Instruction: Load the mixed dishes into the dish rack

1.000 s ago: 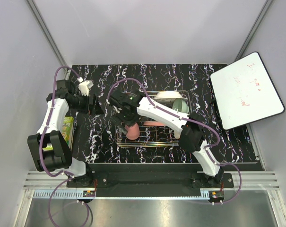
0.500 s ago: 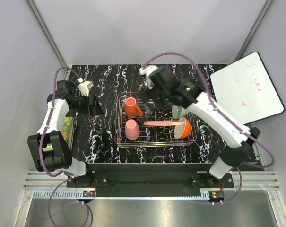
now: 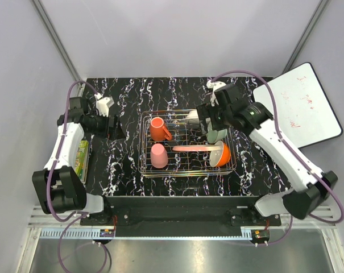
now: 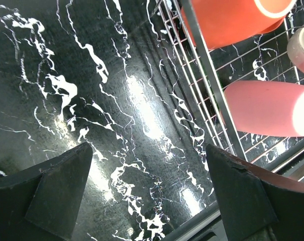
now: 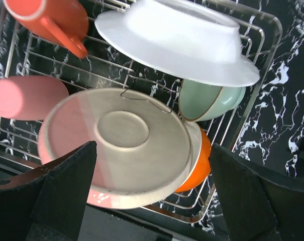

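Inside the dish rack (image 3: pixel 183 173) the white plate (image 3: pixel 193 116) and the pink-and-peach plate (image 3: pixel 197 148) lean on edge between the prongs, so they seem to need no support, and the left pincer (image 3: pixel 117 127) and right pincer (image 3: pixel 204 118) both stand wide open, holding nothing.

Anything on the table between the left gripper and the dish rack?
No. The left wrist view shows only bare black marbled tabletop between the open left gripper and the dish rack side rim; the top view agrees.

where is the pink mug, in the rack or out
In: the pink mug sits inside the rack wire walls, just nearer than the orange mug.
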Robot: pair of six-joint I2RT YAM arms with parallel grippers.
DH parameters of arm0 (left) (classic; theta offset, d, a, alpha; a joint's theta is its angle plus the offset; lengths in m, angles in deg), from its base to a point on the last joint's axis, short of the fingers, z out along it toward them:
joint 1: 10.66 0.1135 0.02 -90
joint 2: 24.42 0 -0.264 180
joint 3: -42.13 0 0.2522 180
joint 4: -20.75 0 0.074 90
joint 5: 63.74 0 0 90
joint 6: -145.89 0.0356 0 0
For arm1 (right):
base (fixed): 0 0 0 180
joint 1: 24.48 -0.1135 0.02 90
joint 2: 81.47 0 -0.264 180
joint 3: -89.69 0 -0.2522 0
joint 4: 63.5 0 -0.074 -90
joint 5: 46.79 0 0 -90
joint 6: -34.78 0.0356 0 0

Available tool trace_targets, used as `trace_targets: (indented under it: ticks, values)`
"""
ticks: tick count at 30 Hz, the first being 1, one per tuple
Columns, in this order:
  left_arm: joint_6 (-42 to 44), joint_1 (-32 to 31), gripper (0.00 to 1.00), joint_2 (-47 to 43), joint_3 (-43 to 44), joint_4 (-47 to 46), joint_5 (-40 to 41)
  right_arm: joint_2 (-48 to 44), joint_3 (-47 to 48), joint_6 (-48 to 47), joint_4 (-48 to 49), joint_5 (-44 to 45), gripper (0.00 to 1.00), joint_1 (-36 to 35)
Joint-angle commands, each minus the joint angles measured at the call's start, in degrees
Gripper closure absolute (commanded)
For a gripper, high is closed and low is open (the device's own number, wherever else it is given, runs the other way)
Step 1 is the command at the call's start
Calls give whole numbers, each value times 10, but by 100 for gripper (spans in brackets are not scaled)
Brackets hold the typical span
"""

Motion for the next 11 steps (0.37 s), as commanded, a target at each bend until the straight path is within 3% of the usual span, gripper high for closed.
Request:
trace_targets:
  ticks: [1, 11]
  values:
    - [-1, -1, 1, -33, 12, -12, 13, -83, -26, 18, 62, 2, 0, -2]
    - [-14, -2, 1, -29, 23, -10, 11, -100, -35, 25, 74, -32, 0, -2]
